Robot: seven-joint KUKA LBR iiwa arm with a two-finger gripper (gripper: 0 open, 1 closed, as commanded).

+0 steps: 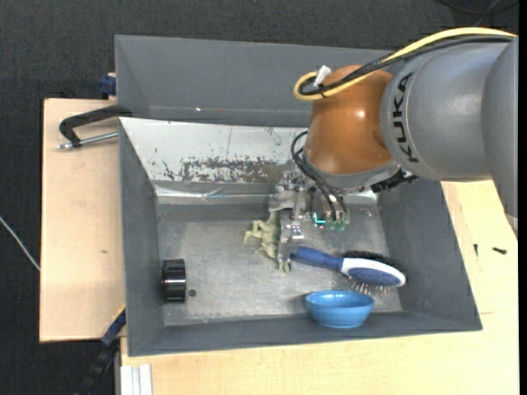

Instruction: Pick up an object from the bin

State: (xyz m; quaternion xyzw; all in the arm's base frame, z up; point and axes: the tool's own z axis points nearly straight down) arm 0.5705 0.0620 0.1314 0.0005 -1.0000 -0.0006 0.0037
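Metal, dull grey and scuffed, makes up the bin (140, 245); its back wall is flecked with dark scratches and its floor is finely speckled. A thick grey arm (461, 105) leans in from the right, its wrist capped by a smooth, rounded orange cover (350, 126) with a yellow cable (445, 44) looping over it. Below the cover the gripper (295, 220) hangs low near the middle of the floor, a cluster of bright metal parts. I cannot tell whether its jaws are apart or closed. It is at the upper right edge of a pale olive-tan lump (265, 237), a crumpled, knobbly shape lying mid-floor, and I cannot make out whether the two touch. Just right of the lump lies a brush (350, 268), its glossy blue handle pointing toward the lump and its white oval head set with dark bristles. Near the front wall, just beside the brush head, a shallow, smooth blue bowl (339, 309) stands upright. Well apart, toward the front left, is a small shiny black cylinder (173, 280).
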